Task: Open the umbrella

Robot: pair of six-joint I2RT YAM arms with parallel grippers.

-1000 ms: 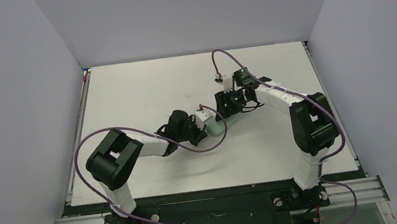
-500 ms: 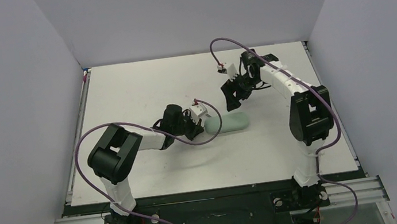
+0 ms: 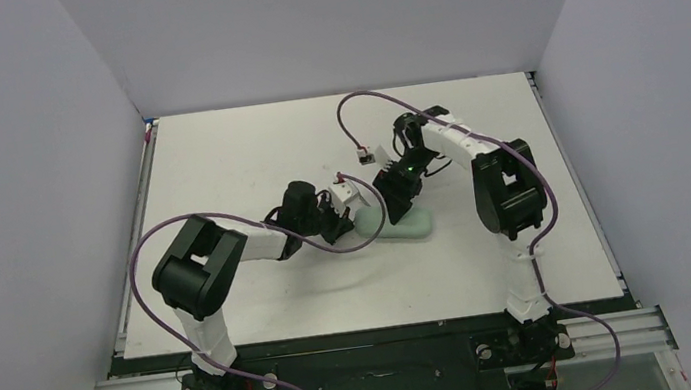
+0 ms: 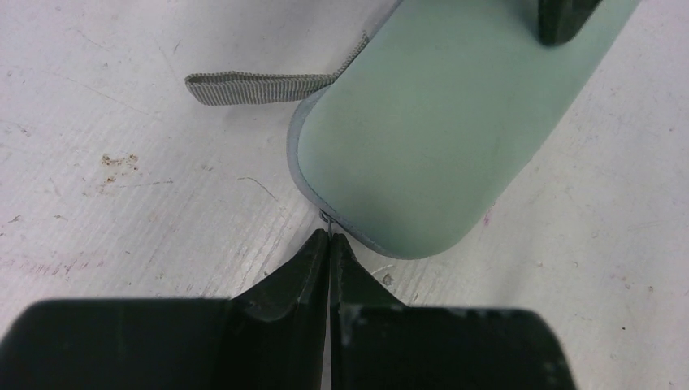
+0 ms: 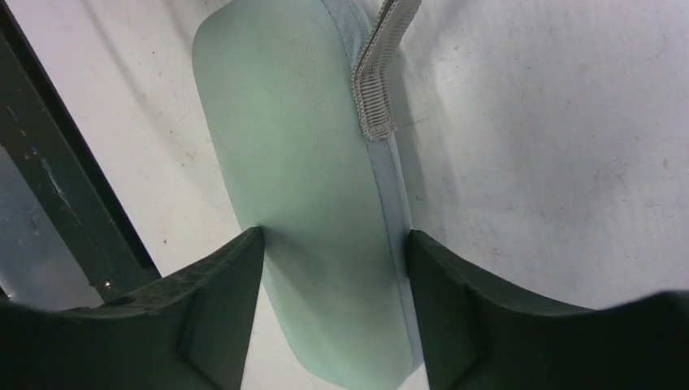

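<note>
- You have a white, scuffed table walled in by pale panels on three sides, and both arms meet near its middle.
- The only loose thing on it is a mint-green oval case lying flat. The umbrella itself shows in none of the views, and you cannot tell whether it sits inside that case.
- The case's long axis runs roughly across the table from left to right, its right end a little nearer the arm bases. One rounded end points at the left arm.
- A grey woven strap leaves the case's seam near that rounded end and lies flat on the table, off to the side.
- Your left gripper is low on the table at the rounded end, its fingers pressed together with no gap. The tips touch a small metal bit on the grey seam. You cannot tell whether they have pinched it.
- Your right gripper stands wide and straddles the case across its width. One finger is at each long side, touching or just beside it, and whether it squeezes is unclear.
- Purple cables loop from both arms. The left one curves across the case's left part as seen from above.
- The two grippers are close together, so the right one crowds the space above the case.
</note>
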